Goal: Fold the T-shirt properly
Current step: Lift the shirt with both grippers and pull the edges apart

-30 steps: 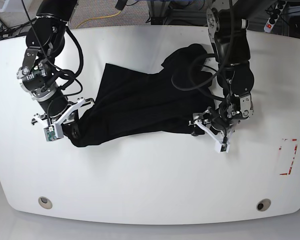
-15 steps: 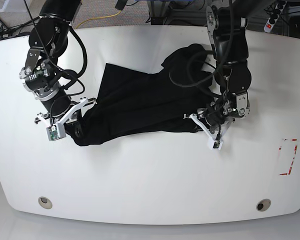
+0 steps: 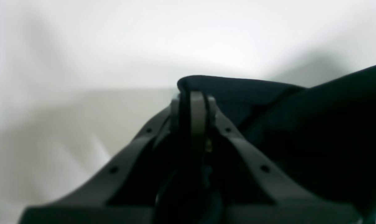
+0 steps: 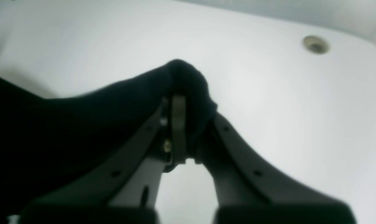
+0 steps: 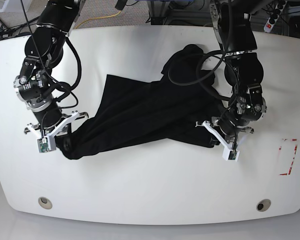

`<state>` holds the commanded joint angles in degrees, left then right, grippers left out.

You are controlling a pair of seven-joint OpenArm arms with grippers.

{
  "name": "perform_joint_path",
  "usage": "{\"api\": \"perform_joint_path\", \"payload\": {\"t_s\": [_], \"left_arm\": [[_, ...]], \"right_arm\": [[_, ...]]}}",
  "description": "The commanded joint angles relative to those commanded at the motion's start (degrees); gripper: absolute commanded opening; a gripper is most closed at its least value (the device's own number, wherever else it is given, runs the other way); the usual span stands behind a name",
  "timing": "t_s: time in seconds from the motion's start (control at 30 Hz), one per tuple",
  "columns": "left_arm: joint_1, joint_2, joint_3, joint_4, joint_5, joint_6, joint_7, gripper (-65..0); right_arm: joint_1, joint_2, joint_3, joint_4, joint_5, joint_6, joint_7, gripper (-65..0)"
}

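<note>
The black T-shirt (image 5: 140,112) is stretched in a rumpled band across the middle of the white table (image 5: 150,195), with a bunched heap toward the far edge beside the left arm. One end is pinched in the right gripper (image 5: 57,140), whose jaws are seen in the right wrist view clamped on a wad of fabric (image 4: 188,81). The other end is gripped by the left gripper (image 5: 217,137), its jaws closed over a folded edge of cloth (image 3: 225,84) in the left wrist view. A red-and-white marker (image 5: 288,156) is seen on the table near the left arm's side.
</note>
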<state>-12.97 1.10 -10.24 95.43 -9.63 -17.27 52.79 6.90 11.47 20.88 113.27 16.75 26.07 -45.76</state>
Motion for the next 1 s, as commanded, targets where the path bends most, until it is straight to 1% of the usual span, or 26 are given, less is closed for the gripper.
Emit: {"api": "perform_joint_path", "payload": {"t_s": [0.13,0.23,0.3,0.37,0.47,0.57,0.67,0.7,0.8,0.93,1.0], "left_arm": [[-0.3,-1.2,-0.4,5.0,0.1,0.0,3.0,-65.0],[-0.6,-1.2,-3.7,8.8,0.0,0.0,4.3,-65.0],[-2.0,-1.2,-5.5,10.5,0.0,0.0,5.6,-65.0],[-3.8,-1.5,-7.4,12.1,0.0,0.0,7.5,-65.0],[-5.5,-1.7,-9.6,13.7,0.0,0.0,8.0,-65.0],[-7.9,-2.0,-12.1,14.2,0.1,0.0,8.1,-65.0],[-10.7,-4.1,-14.1,14.3,0.1,0.0,8.1,-65.0],[-11.6,-4.5,-14.2,14.3,0.2,0.1,8.1,-65.0],[-15.0,-7.0,-15.7,14.2,0.2,0.1,8.1,-65.0],[-19.4,-10.5,-17.5,13.9,0.2,0.1,8.1,-65.0],[-21.2,-12.0,-18.4,13.8,0.2,0.1,8.1,-65.0]], "right_arm": [[4.4,0.0,-0.1,0.0,-1.9,0.0,-0.1,-65.0],[8.4,0.0,-0.7,-0.2,-3.0,0.0,-0.2,-65.0],[11.1,0.1,-2.9,-0.3,-4.8,0.0,-0.2,-65.0],[13.7,1.5,-6.2,-0.3,-7.8,0.0,-0.2,-65.0],[17.1,2.5,-9.8,-0.3,-9.8,0.0,-0.2,-65.0],[21.0,2.5,-11.9,-0.4,-11.3,0.0,-0.2,-65.0],[25.3,2.5,-13.6,-2.8,-13.5,0.0,-0.2,-65.0],[26.6,2.5,-13.9,-3.4,-13.9,0.0,-0.2,-65.0],[31.4,2.5,-13.9,-6.5,-14.9,0.09,-0.2,-65.0],[36.2,4.9,-14.2,-8.5,-14.7,0.09,-0.2,-65.0],[37.8,5.4,-14.2,-8.9,-14.8,0.09,-0.2,-65.0]]}}
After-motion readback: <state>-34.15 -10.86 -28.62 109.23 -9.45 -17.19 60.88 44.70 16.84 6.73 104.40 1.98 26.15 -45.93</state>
